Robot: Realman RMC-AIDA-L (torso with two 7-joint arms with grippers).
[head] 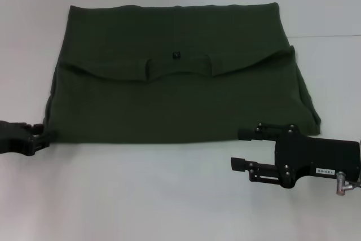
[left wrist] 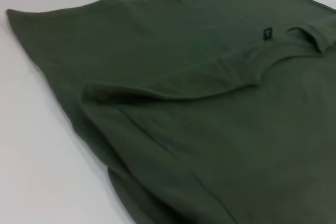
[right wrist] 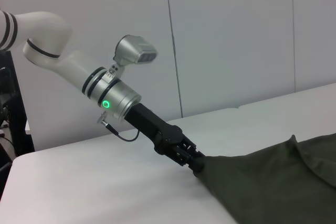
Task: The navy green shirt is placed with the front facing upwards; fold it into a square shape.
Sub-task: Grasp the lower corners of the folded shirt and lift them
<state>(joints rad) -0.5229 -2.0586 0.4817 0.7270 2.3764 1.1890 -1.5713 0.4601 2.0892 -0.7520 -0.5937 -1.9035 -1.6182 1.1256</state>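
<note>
The left gripper [head: 46,136] is at the near left corner of the navy green shirt [head: 180,100], fingers part open. The shirt lies folded across the white desk [head: 169,196] (small dark label [head: 176,55] showing). Near its right corner, the right gripper [head: 241,148] hovers, fingers released.

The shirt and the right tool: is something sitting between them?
No. Only bare white table lies between the right tool and the navy green shirt. The left tool is already at the shirt's near left corner.
</note>
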